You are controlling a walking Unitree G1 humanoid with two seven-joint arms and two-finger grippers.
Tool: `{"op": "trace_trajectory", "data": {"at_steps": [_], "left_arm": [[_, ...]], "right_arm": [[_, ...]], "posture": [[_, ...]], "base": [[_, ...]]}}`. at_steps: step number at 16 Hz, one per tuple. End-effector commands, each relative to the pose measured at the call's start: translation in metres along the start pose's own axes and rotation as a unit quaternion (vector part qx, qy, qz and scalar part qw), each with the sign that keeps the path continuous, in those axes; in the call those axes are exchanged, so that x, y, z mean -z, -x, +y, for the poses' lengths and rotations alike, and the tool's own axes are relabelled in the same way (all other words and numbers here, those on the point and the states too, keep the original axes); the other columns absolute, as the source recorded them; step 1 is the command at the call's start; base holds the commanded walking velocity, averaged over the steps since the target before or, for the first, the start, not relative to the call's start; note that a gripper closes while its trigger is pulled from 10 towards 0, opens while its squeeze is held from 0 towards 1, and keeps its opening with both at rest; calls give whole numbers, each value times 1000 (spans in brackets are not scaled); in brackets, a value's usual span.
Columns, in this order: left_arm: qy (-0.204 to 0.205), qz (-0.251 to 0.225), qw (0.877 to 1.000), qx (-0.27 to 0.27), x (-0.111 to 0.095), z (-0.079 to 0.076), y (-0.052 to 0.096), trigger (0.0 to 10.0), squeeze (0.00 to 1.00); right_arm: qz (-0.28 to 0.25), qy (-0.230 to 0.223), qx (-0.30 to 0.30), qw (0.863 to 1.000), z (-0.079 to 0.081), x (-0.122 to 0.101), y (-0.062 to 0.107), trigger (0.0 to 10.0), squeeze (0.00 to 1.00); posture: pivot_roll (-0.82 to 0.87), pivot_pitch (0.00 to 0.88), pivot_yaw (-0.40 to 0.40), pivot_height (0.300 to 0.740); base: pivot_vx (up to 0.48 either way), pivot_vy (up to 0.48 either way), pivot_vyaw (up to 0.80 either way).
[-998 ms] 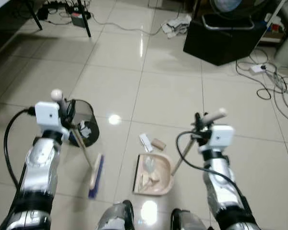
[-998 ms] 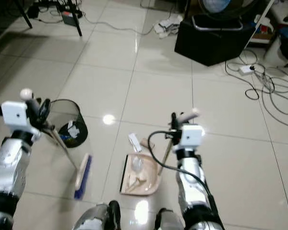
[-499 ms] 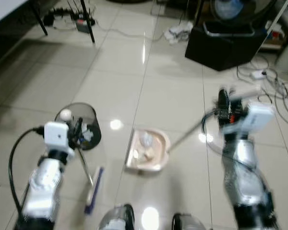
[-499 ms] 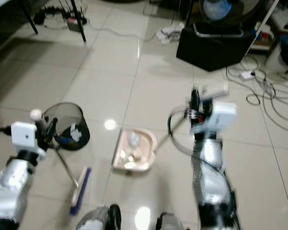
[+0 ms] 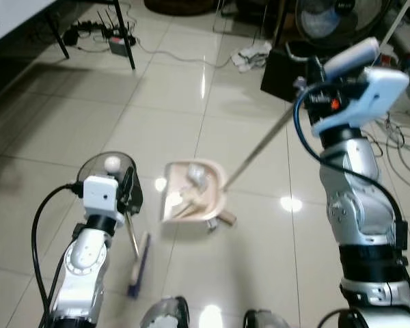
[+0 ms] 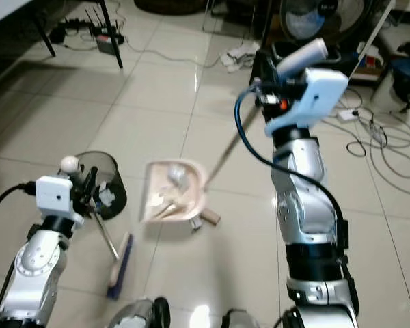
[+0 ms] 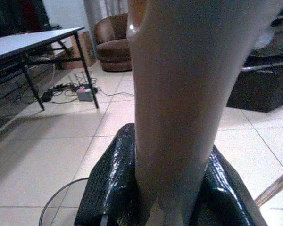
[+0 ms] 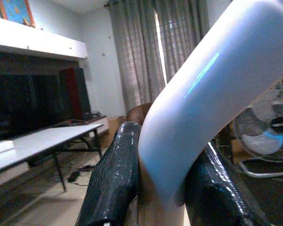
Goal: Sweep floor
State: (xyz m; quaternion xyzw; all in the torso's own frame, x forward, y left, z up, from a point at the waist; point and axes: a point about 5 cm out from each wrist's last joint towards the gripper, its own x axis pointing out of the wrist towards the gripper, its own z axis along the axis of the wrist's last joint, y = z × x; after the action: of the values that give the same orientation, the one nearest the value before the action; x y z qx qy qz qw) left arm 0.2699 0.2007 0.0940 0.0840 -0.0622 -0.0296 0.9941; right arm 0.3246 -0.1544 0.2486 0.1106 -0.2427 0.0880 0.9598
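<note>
Left gripper: lower left of the head views, its black fingers clamped on both sides of the broom handle.
Broom: its head, with a blue edge, rests on the tiled floor at lower left; the thin handle slants up from it to the left gripper.
Bin: a dark mesh basket at left of centre, just behind the left gripper, with bits of white paper inside.
Dustpan: a beige pan at the centre of the frame, tilted, with pale scraps and a crumpled clear piece lying in it. It sits just to the right of the bin.
Brown piece: a small object on the floor at the pan's lower right edge.
Pan handle: a long thin rod running from the pan up to the upper right.
Right gripper: raised high at upper right, its fingers closed around the white grip at the top of that rod.
Background: black box with a fan on it at upper right, cables on the floor at the right edge, table legs and a power strip at upper left.
</note>
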Motion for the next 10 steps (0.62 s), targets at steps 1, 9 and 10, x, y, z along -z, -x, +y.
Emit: {"op": "trace_trajectory", "data": {"at_steps": [1, 9, 10], "left_arm": [[-10, -15, 1000, -4, -9, 1, -4, 10000, 0], [-26, 9, 999, -19, -7, 1, 5, 10000, 0], [-26, 11, 999, -20, -7, 1, 5, 10000, 0]], "right_arm": [[-36, -12, -5, 999, 4, -18, -4, 10000, 0], [-9, -48, -7, 999, 11, -23, -8, 10000, 0], [-8, -51, -6, 999, 11, -24, -8, 10000, 0]], "posture": [[9, 59, 33, 740], [21, 52, 32, 740], [21, 52, 32, 740]], "base": [[386, 0, 0], [436, 0, 681], [439, 0, 800]]}}
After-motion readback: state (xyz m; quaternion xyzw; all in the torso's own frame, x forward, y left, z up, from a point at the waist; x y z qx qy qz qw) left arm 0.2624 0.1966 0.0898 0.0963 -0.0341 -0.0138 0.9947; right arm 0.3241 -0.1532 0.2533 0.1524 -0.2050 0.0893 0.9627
